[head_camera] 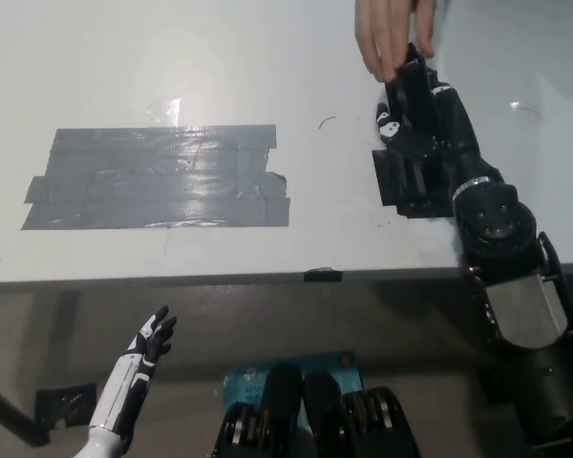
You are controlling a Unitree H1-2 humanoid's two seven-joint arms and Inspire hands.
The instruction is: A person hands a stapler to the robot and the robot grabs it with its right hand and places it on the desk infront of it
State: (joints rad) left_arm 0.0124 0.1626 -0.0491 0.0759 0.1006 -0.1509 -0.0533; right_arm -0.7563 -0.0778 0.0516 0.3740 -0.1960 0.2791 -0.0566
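White and bare over most of its top, the desk [267, 57] fills the upper part of the head view, its near edge running straight across just below the middle. On its left half lies a wide patch of grey tape [158, 177], several strips laid side by side, shiny where light strikes it. A much smaller square of black tape [399, 186] lies on the right half of the desk, partly under the robot's arm. The black right arm [506, 258] comes in from the lower right and reaches away over the desk's near edge toward the far right. At its end the right hand [415, 110] is raised over the desk, just beyond the black square, with its fingers wrapped round a dark stapler [408, 78] that stands roughly upright in its grasp. The stapler is black against the black hand, so its outline is hard to separate and how much of it is enclosed cannot be told. A person's hand [387, 33] comes down from the far edge of the picture and touches the top of the stapler with its fingertips. The white left hand [145, 348] rests low at the near left, below the desk's edge and well apart from everything on it, fingers spread and holding nothing
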